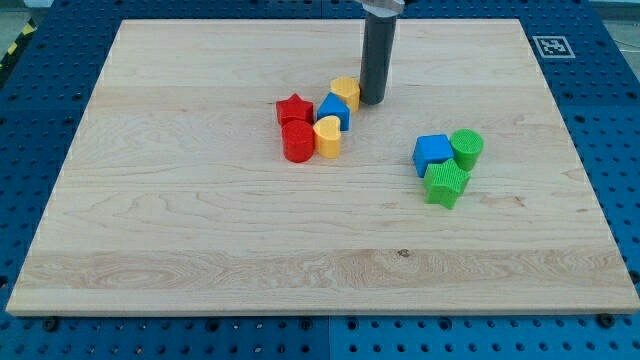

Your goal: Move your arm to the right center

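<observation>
Blue pegboard-style bench all around, with a big pale wooden board (pixel 200 230) sitting on it and filling most of the view. Up at the view's top right corner of the board there's a small black-and-white marker tag (pixel 551 45).

Next biggest is the dark rod (pixel 378 55). It stands pretty much straight up, long axis vertical, and its upper end joins a light grey mount at the view's top edge, so just the arm's end shows. No jaws on this thing, it's just a solid rod, nothing to open or close. My tip (pixel 373 101) is down on the board in the upper middle, just to the view's right of the yellow block (pixel 346 93), looks like touching or nearly so, can't quite tell.

That yellow block tops a tight cluster: blue block (pixel 334 110) right below it, yellow heart-shaped block (pixel 327 137) under that, red star-shaped block (pixel 294 108) to the view's left, and red cylinder (pixel 298 143) at the cluster's bottom left. They're all bunched up and partly hide each other, so the blue one's shape is hard to call.

Well apart, toward the view's right of centre, a second bunch: blue cube-ish block (pixel 432 152), green cylinder (pixel 467 148) beside it, and another green block (pixel 446 184) below, touching both. Those three sit between my tip and the board's right side.
</observation>
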{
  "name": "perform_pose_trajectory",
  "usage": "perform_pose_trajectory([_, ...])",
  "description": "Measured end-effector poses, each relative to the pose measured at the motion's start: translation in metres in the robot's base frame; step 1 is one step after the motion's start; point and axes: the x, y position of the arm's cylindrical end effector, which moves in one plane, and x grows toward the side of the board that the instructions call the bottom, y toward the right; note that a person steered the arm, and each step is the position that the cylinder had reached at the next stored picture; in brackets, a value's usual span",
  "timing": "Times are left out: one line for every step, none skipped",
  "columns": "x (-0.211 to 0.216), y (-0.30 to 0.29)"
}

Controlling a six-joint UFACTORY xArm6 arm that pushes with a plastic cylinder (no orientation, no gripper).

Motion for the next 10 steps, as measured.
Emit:
perform_pose_trajectory([-0.002, -0.022])
perform_pose_trajectory([-0.003, -0.03])
perform_pose_trajectory([-0.003, -0.033])
perform_pose_trajectory([-0.003, -0.034])
perform_pose_trajectory([-0.003, -0.034])
perform_pose_trajectory([-0.003, -0.049])
perform_pose_trajectory([-0.003, -0.05])
perform_pose_trajectory([-0.003, -0.051])
perform_pose_trajectory([-0.003, -0.068])
perform_pose_trajectory([-0.003, -0.07])
